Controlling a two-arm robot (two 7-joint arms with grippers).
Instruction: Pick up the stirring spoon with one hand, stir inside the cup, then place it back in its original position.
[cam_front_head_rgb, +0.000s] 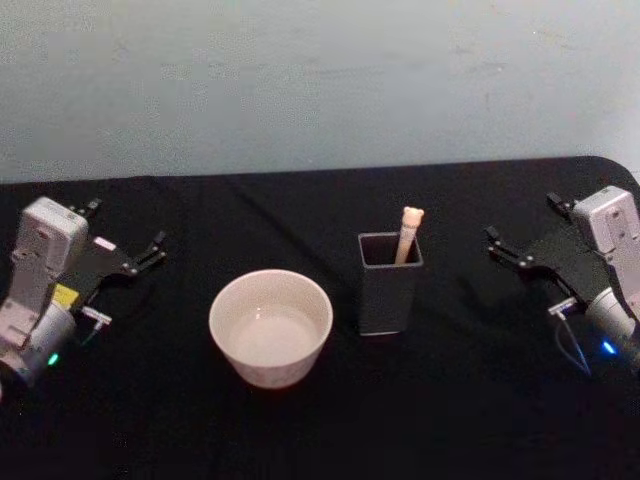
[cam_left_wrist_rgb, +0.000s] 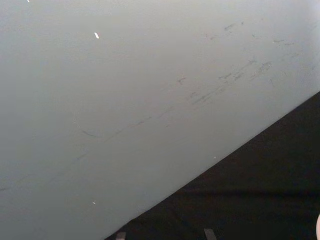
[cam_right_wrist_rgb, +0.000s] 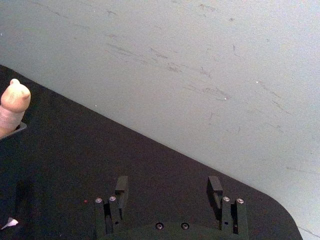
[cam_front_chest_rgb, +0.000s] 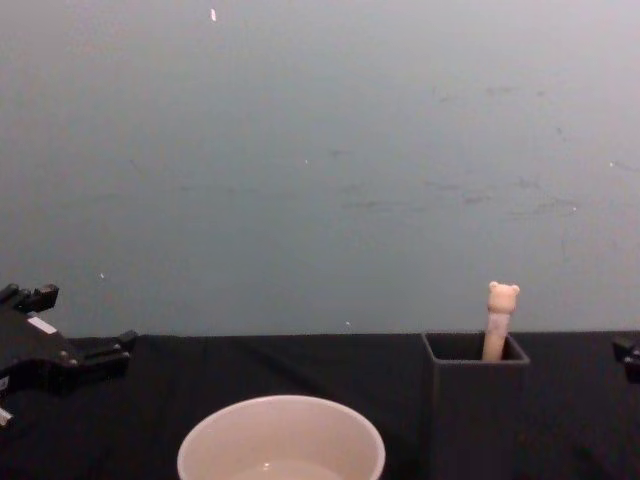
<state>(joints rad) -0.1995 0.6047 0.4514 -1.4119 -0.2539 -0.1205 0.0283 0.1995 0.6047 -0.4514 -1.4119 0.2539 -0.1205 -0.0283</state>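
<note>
the spoon (cam_front_head_rgb: 409, 232) stands in the dark square holder (cam_front_head_rgb: 390, 290), right of centre in the head view. its cream handle and bear head poke above the rim at the holder's far right corner, and its bowl is hidden inside. the cup (cam_front_head_rgb: 270, 325) sits left of the holder and a little lower in the frame, near it but not touching. both stand on the black table (cam_front_head_rgb: 320, 440).

the left gripper (cam_front_head_rgb: 125, 228) is at the left edge of the head view, well apart from the cup. its fingers are spread wide and hold nothing. the right gripper (cam_front_head_rgb: 525, 225) is at the right edge, well apart from the holder, fingers likewise spread and empty.

in the chest view the bear head (cam_front_chest_rgb: 503, 292) rises above the holder at lower right, with the cup at bottom centre and the left gripper at the lower left edge. in the right wrist view the two fingers (cam_right_wrist_rgb: 121, 187) stand wide apart over bare table, with the bear head at the left edge.
</note>
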